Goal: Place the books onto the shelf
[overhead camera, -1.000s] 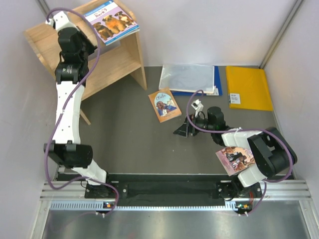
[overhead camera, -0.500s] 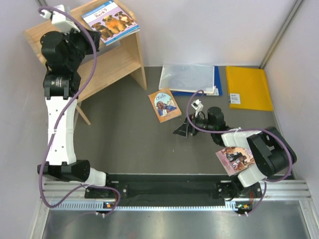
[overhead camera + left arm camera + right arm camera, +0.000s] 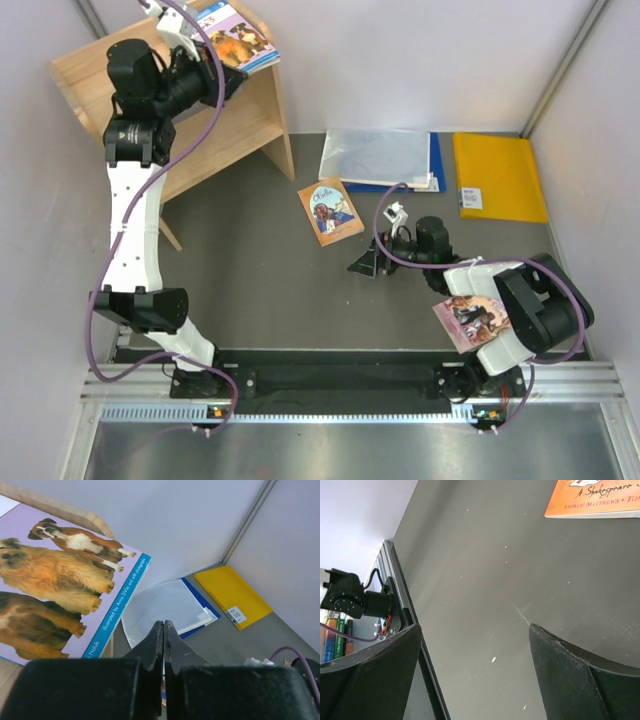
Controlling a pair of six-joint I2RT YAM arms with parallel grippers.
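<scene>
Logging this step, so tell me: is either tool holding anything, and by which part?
Nothing is held. Left tool is shut empty beside the dog book; right tool stands open above the table.

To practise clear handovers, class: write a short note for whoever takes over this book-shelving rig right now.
Left gripper: shut, empty, up by the dog book on the shelf.
Right gripper: open, empty, low over the table near the orange book.
Done: dog book lies on the shelf's top board, overhanging its edge.
Left: orange book flat on the table; pink book against the right arm. No other books on the table.
</scene>
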